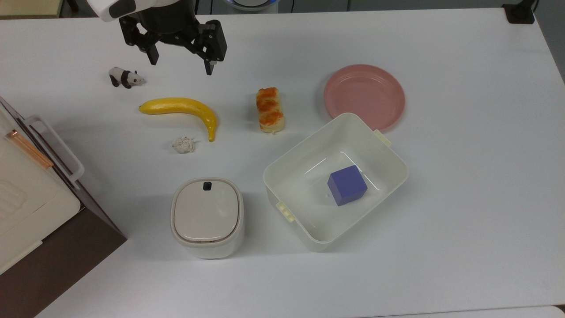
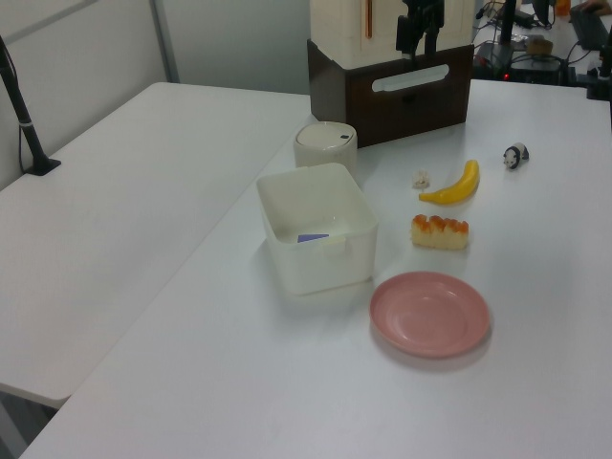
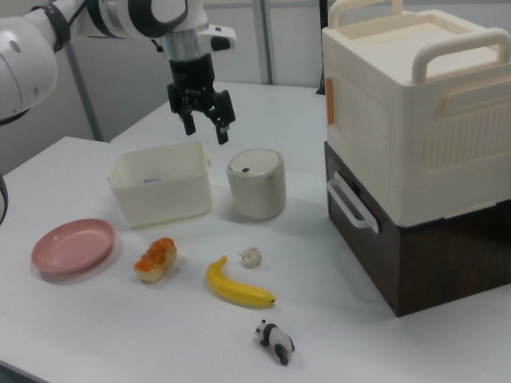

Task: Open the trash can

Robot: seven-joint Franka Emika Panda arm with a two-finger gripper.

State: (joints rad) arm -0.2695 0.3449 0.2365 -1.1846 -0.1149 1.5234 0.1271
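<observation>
Overhead, jaws spread wide and empty; trash can (image 1: 207, 216) lid shut, unlabelled.

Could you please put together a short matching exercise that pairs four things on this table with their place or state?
Things:
1. trash can
2. blue cube
3. gripper
4. crumpled paper ball

Place or state:
A. inside the white tub
B. open, above the table and holding nothing
C. lid shut, dark button at its rim
D. on the table beside the tip of the banana

Right pairs: 1-C, 2-A, 3-B, 4-D
</observation>
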